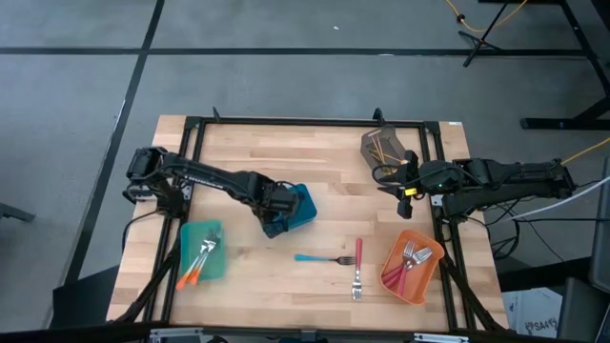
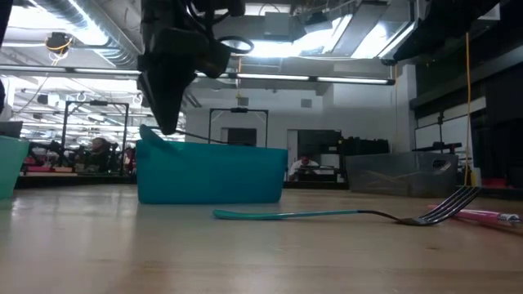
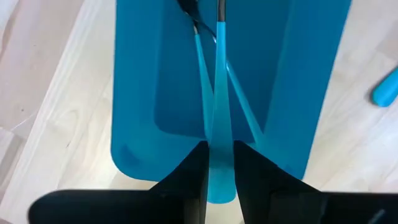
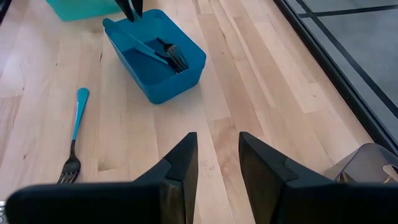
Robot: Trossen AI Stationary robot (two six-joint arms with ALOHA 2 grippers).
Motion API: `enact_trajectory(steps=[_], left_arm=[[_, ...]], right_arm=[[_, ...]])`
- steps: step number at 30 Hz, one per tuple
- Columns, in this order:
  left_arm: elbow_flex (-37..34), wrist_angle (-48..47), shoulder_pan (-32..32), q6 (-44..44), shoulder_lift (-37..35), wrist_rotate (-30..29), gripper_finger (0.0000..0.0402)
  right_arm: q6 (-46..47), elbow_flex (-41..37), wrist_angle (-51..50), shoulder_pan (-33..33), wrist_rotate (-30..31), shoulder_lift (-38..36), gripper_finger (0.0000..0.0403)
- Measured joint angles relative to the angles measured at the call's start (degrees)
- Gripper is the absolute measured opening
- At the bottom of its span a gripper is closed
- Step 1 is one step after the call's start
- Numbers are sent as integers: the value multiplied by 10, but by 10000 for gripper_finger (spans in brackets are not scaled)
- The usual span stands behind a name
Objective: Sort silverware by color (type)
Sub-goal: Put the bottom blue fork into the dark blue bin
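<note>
Left pincer [image 3: 220,177] clamping a blue-handled fork [image 3: 219,93] over the blue bin [image 1: 297,210]; right pincer [image 4: 217,163] waiting apart near the grey bin [image 1: 381,145]; another blue fork [image 1: 322,257] lying on the tabletop [image 1: 286,152].

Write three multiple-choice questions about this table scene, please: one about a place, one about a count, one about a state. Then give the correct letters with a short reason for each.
1. Where is the left gripper?
A. over the blue bin
B. over the orange bin
C. over the grey bin

2. How many utensils lie loose on the bare table?
A. none
B. two
C. five

3. What is the state of the right gripper?
A. shut on a red fork
B. shut on a gold spoon
C. open and empty

Answers:
1. A: the high view shows the left arm ending at the blue bin, and its wrist view looks down into that bin.
2. B: the blue-handled fork and the red-handled fork lie between the bins.
3. C: its wrist view shows a gap between the fingers with only bare wood in it.
</note>
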Motion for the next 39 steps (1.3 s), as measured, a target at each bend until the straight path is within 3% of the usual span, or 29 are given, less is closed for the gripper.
enact_trajectory(steps=[18,39], left_arm=[[0,3,38,-1,0,23,54],[0,3,38,-1,0,1,55]], right_arm=[[0,0,0,0,0,0,104],[0,0,0,0,0,0,104]])
